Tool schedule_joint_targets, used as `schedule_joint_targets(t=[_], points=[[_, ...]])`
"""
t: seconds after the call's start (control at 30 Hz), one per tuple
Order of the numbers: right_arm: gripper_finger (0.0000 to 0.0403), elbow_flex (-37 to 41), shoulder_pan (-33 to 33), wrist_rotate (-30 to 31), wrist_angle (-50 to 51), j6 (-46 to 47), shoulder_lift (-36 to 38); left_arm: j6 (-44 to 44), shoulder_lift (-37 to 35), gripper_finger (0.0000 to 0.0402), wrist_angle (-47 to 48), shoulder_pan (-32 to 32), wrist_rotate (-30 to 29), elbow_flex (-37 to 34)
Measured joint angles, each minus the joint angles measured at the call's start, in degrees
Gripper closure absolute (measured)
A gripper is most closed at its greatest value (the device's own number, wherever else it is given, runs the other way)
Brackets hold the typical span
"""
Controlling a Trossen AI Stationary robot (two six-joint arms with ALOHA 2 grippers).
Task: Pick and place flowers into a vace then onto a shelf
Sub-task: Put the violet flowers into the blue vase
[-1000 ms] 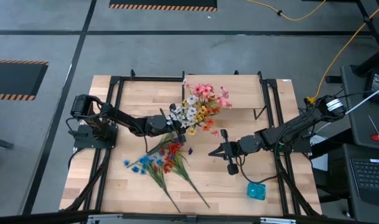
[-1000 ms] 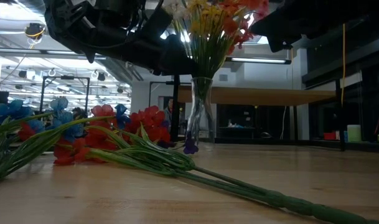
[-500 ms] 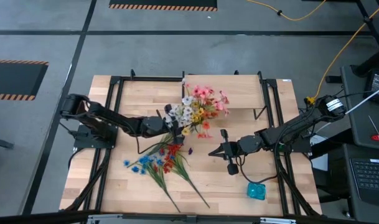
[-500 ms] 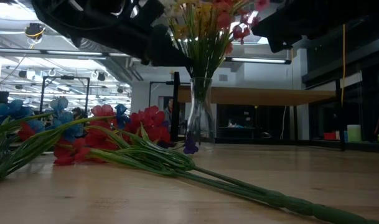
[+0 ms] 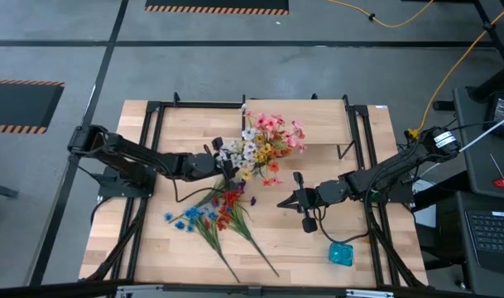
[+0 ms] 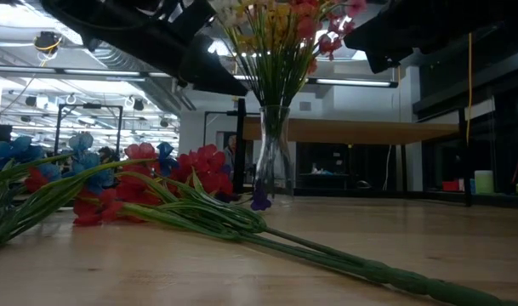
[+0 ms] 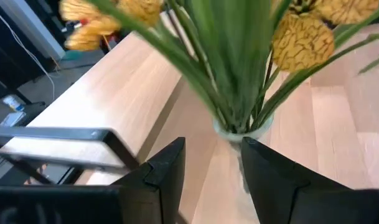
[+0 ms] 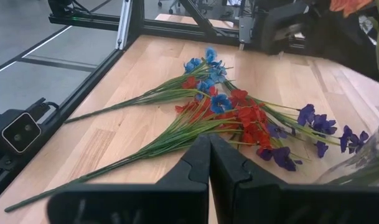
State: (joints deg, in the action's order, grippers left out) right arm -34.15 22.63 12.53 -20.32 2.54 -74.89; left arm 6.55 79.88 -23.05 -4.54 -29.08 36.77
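Crowding vase [image 6: 273, 153], loose flowers [image 5: 214, 213] (tabletop)

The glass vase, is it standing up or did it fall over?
Standing up: the vase sits straight on the table, flower stems poking out.

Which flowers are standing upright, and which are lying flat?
The yellow, white and pink flowers stand in the glass vase; the red and blue flowers lie flat on the tabletop.

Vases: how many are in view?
1: a clear glass vase holding flowers, upright mid-table beside the loose flowers. Nothing suggests another, though the arms hide some tabletop.
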Motion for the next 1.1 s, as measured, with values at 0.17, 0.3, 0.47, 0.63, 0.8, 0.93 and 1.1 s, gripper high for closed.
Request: schedule_joint_targets(t=[0.17, 0.3, 0.47, 0.63, 0.8, 0.93, 1.1], points=[[0.04, 0.0, -0.01, 0.0, 0.06, -0.06, 0.0, -1.05, -4.59, 0.0251, 8.42, -1.47, -0.03, -0.02], [0.04, 0.0, -0.01, 0.0, 0.53, -0.19, 0.0, -1.61, -8.73, 0.0252, 14.34, -3.29, -0.11, -0.02], [0.04, 0.0, -0.02, 0.0, 1.53, -0.17, 0.0, -4.95, -13.43, 0.0258, 20.12, -6.4, -1.18, -0.02], [0.04, 0.0, 0.0, 0.0, 1.6, -0.17, 0.0, -11.47, -15.02, 0.0274, 27.69, -10.08, -2.1, -0.02], [0.04, 0.0, 0.0, 0.0, 1.6, -0.45, 0.0, -17.42, -15.02, 0.0298, 33.09, -12.92, -2.16, -0.02], [0.04, 0.0, -0.01, 0.0, 1.57, -1.53, 0.0, -22.53, -15.02, 0.0315, 36.84, -14.07, -2.21, -0.02], [0.04, 0.0, 0.0, 0.0, 1.57, -1.72, 0.0, -30.04, -15.02, 0.0321, 42.19, -14.29, -2.17, -0.02]])
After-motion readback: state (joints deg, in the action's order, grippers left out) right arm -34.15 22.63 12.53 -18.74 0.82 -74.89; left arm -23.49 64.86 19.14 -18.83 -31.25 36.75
